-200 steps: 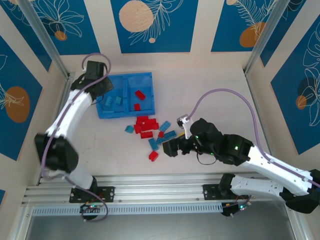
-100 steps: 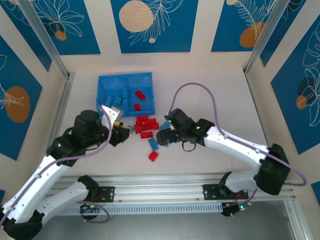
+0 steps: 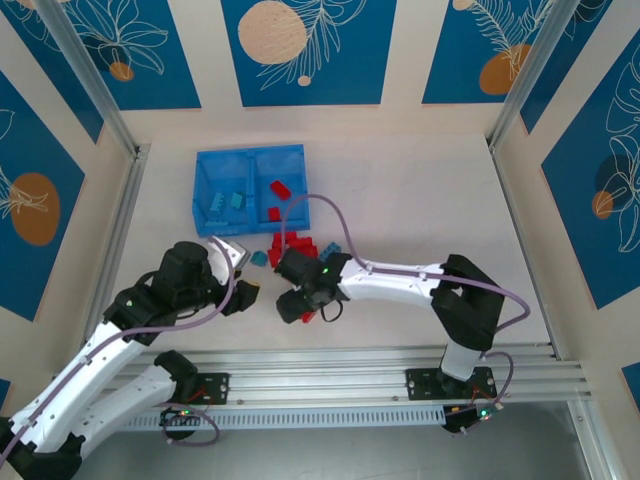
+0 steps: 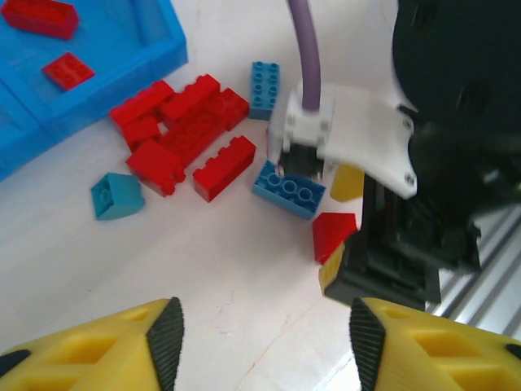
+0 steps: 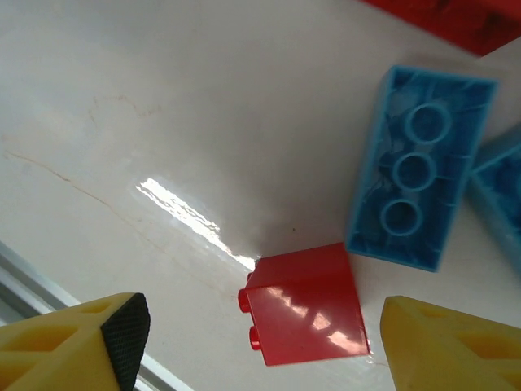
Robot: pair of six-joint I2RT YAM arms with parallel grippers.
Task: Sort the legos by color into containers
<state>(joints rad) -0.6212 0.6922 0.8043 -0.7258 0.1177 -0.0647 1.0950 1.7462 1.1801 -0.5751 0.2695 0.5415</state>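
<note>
The blue tray [image 3: 250,152] sits at eleven o'clock on the tabletop [image 3: 420,200]. It holds a few teal bricks [image 3: 225,203] in its nine-o'clock compartment and red bricks [image 3: 278,190] in its three-o'clock one. The sorting looks barely begun, since most legos lie in a loose pile [image 3: 295,248] at the tray's five o'clock. The left tool [image 4: 264,334] gapes empty. The right tool [image 5: 260,338] straddles a small red brick [image 5: 305,305] with its jaws apart, not touching it.

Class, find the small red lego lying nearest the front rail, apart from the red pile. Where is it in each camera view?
Top external: small red lego low centre, tucked against the right gripper.
Left wrist: right of centre, at that gripper's foot.
Right wrist: bottom centre, between the yellow fingers.
Shared landmark, wrist views: upturned blue lego beside it.
</note>
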